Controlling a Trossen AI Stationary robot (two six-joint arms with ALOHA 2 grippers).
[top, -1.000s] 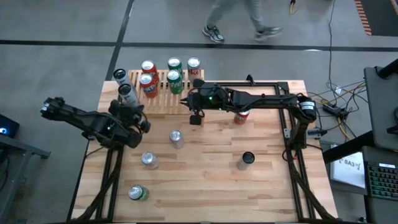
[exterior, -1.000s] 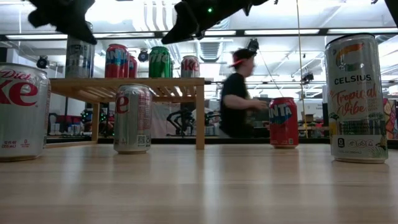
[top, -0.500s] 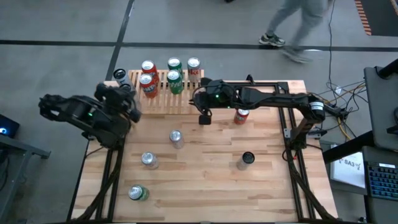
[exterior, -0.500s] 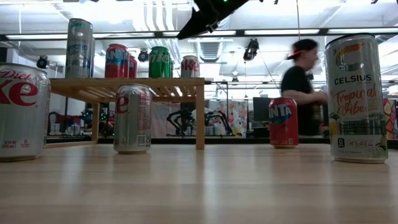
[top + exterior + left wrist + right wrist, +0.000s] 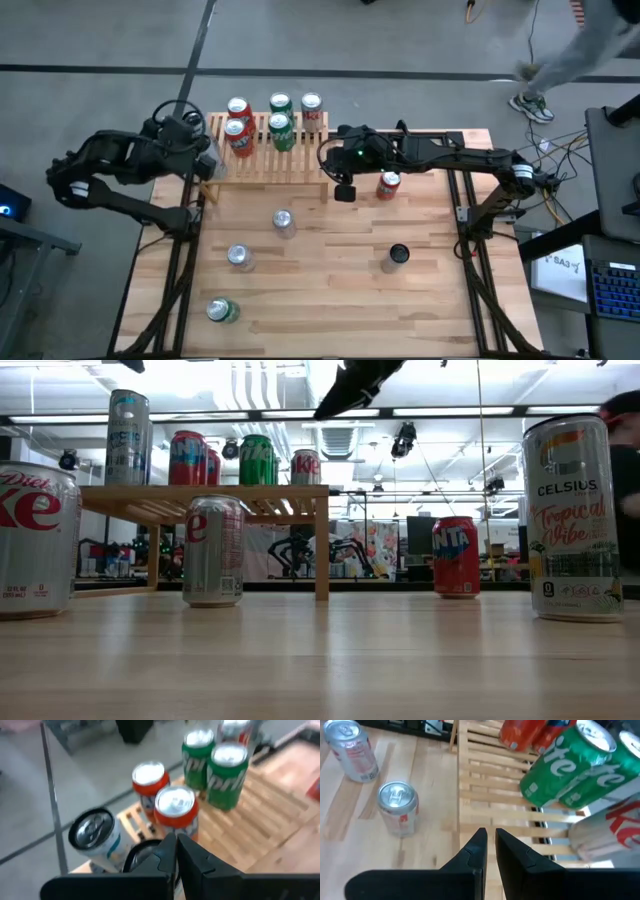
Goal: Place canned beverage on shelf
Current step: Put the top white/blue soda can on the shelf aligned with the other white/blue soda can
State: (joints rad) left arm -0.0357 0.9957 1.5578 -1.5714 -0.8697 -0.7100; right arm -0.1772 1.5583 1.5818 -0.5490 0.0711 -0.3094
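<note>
Now seven cans (image 5: 239, 131) on shelf (image 5: 290, 160)

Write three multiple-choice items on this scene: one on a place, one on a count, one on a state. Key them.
1. Where does the red Fanta can stand?
A. on the table, beside the shelf
B. on the shelf's slats
C. between a gripper's fingers

2. How many green Sprite cans stand on the shelf?
A. none
B. two
C. four

3. How is the right gripper?
A. shut on a green can
B. wide open
C. shut, holding nothing

Key:
1 A: the high view shows it on bare tabletop past the shelf's end.
2 B: two green tops stand one behind the other beside the red cans.
3 C: the right wrist view shows its fingers together with nothing between them.
</note>
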